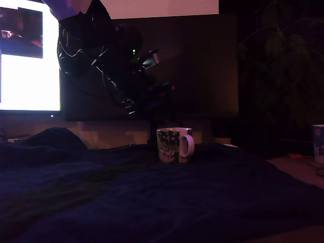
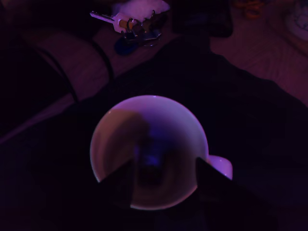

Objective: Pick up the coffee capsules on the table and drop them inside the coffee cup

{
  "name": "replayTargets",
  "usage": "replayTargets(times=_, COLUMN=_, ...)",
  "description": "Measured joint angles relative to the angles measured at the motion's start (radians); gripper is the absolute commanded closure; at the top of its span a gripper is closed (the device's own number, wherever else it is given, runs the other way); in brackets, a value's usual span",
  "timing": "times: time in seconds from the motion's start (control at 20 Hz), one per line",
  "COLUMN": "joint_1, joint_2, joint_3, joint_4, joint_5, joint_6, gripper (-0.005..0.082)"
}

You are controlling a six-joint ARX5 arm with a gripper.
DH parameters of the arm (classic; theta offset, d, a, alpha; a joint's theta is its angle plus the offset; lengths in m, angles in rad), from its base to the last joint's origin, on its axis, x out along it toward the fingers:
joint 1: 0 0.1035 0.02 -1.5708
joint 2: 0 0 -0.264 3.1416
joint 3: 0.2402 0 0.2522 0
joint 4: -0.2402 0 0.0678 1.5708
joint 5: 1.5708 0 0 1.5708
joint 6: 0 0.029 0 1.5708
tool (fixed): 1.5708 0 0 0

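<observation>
Coffee cup (image 2: 149, 151) sits directly beneath the jaws.

Mug (image 2: 150, 144) seen from straight above, open mouth filling the middle, handle (image 2: 221, 166) jutting to one side, two dark end effector (image 2: 166, 180) fingers (image 2: 120, 180) overlapping its rim, spread apart, dark cloth surface (image 2: 250, 125) beneath, bunch of keys (image 2: 132, 26) beyond the cloth.

A glossy white ceramic mug with a dark floral print (image 1: 174, 145) is seen on wrinkled, matt navy cloth (image 1: 152, 202); shiny metal keys (image 2: 132, 24) are seen beyond the cloth's edge.
</observation>
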Motion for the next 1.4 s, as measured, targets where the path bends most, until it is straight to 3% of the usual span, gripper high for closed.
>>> replayTargets(times=0.2, joint_1=0.0, joint_2=0.0, joint_3=0.0, joint_4=0.009, joint_5=0.0, joint_6=0.0, gripper=0.0783)
replayTargets(times=0.7, joint_1=0.005, joint_2=-0.005, joint_3=0.0, joint_4=-0.017, joint_5=0.004, joint_6=0.013, gripper=0.0788)
replayTargets(times=1.05, joint_1=0.075, joint_2=-0.083, joint_3=0.0, joint_4=-0.087, joint_5=0.034, joint_6=0.049, gripper=0.0788)
replayTargets(times=1.4, joint_1=0.146, joint_2=-0.175, joint_3=0.0, joint_4=-0.137, joint_5=0.055, joint_6=0.05, gripper=0.0788)
